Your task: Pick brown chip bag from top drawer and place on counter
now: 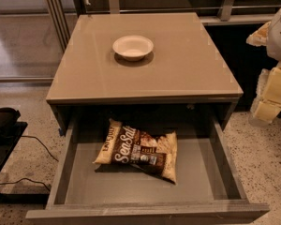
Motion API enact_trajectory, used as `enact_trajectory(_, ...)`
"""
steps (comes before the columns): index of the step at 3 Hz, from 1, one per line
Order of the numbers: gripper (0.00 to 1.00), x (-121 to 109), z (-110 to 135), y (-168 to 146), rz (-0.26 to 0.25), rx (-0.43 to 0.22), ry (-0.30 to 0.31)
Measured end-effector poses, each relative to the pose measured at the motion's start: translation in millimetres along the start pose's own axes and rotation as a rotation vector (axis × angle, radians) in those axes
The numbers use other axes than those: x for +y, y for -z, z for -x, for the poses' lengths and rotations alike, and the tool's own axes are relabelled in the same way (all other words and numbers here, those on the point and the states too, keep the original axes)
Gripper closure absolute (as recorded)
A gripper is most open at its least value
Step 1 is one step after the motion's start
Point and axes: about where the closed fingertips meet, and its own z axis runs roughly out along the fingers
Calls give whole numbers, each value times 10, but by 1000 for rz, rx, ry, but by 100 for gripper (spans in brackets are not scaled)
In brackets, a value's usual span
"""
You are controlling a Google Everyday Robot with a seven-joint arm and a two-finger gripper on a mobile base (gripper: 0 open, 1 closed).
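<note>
The brown chip bag (139,150) lies flat in the open top drawer (145,186), toward its back and left of middle, with white script lettering facing up. The glossy tan counter (178,69) tops the cabinet above the drawer. My gripper (268,100) shows at the right edge of the view, beside the cabinet's right side and above the floor. It is well apart from the bag and holds nothing that I can see.
A white bowl (133,47) sits on the counter, toward the back middle. A dark stand with cables (4,139) is on the speckled floor at the left. Metal railings and a glass panel (23,27) stand behind the cabinet.
</note>
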Motion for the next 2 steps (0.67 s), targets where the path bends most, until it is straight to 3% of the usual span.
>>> enact_trajectory(2,0,51,19,-85,-4,-29,-3)
